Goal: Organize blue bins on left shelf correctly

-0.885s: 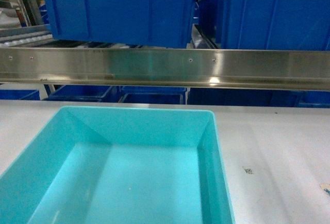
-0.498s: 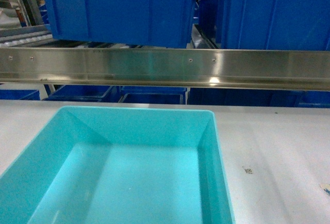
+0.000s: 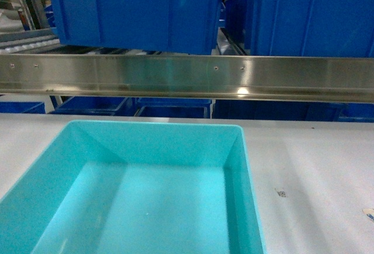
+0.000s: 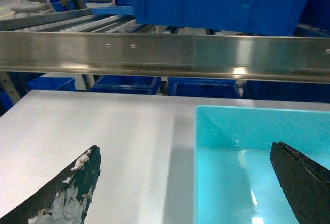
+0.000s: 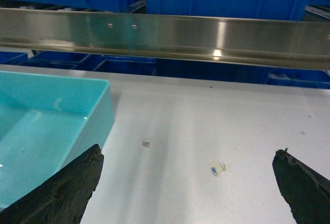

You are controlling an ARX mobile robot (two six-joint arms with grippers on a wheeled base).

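- A light turquoise bin point(image 3: 140, 195) is seen resting empty on the pale desk point(image 3: 315, 172), just in front of the steel rail of the left shelf point(image 3: 187, 76).
- Darker blue bins point(image 3: 134, 11) are stored on the shelf above.
- The left gripper point(image 4: 185, 183) is held with jaws wide, well above the desk, likely ready for a grasp.
- The right gripper point(image 5: 188, 183) is held wide open beside the bin's right wall, over bare desk.

Both grippers' jaws wide apart.
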